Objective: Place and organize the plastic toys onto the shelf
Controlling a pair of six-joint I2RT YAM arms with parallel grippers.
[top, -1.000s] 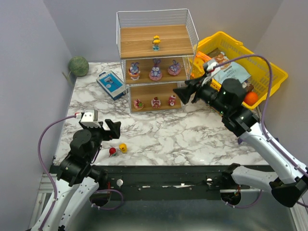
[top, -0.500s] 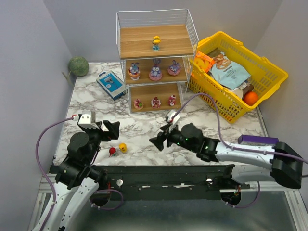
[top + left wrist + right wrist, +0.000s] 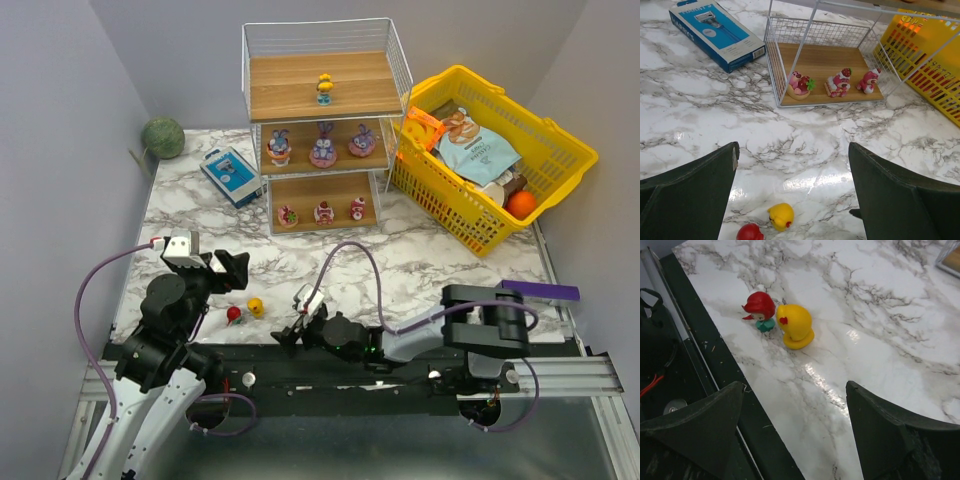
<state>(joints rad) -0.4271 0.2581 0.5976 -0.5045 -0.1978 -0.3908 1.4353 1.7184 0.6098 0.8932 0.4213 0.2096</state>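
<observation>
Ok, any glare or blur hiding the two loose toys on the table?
Left wrist: a glare patch on the marble table beyond the yellow toy, which reads clearly; the red-haired toy is cropped by the bottom edge. Right wrist: a glare streak beside the yellow toy, both toys sharp, the fingers soft. Top external: even light, both toys small but visible.

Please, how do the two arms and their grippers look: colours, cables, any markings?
Both arms have black joints and pale links. A purple cable loops along the left arm, a second cable along the right arm. A small white box sits on the left wrist. The left gripper and right gripper have dark, wedge-shaped fingers. No lettering shows.
</observation>
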